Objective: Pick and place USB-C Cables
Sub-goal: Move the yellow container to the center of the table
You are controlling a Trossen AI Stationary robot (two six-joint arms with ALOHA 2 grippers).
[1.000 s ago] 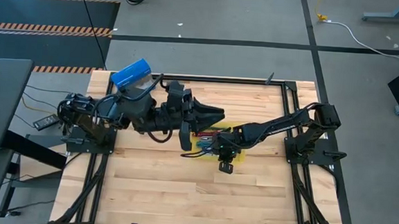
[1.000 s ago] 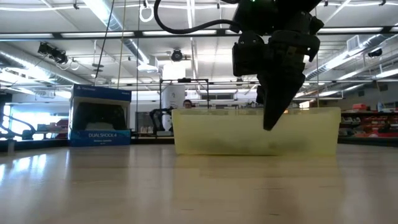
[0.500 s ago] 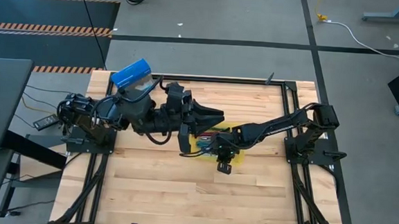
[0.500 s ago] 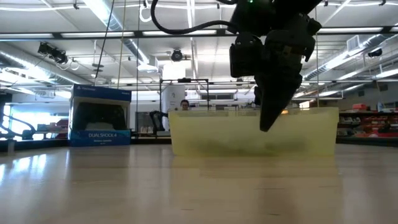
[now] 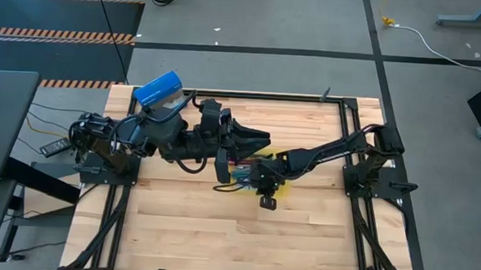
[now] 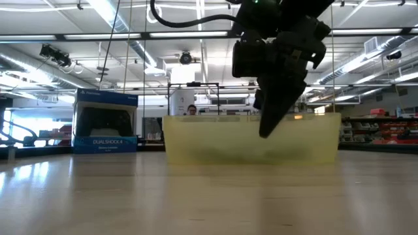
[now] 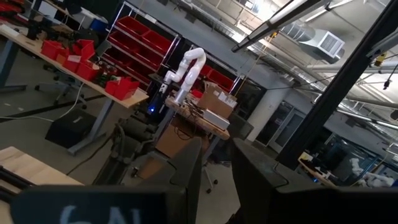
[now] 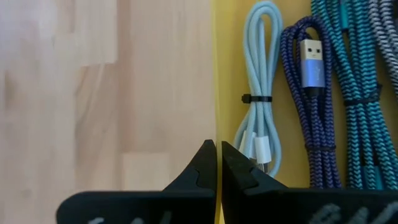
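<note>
The cables lie side by side in the yellow tray (image 8: 227, 74), their long sides along its edge. The right wrist view shows the pale blue cable (image 8: 258, 87), purple cable (image 8: 311, 93) and teal cable (image 8: 348, 87). The right gripper (image 8: 217, 163) is closed on the tray's rim. From low down, the tray wall hides the cables, and the blue box (image 6: 104, 122) reads "DUALSHOCK 4". The left gripper (image 7: 214, 180) points into the room, a little open, holding nothing.

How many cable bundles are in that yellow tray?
At least 5 show in the yellow tray: pale blue cable by its rim, then purple cable, teal cable, grey cable, and a red cable too. Others may be hidden.
</note>
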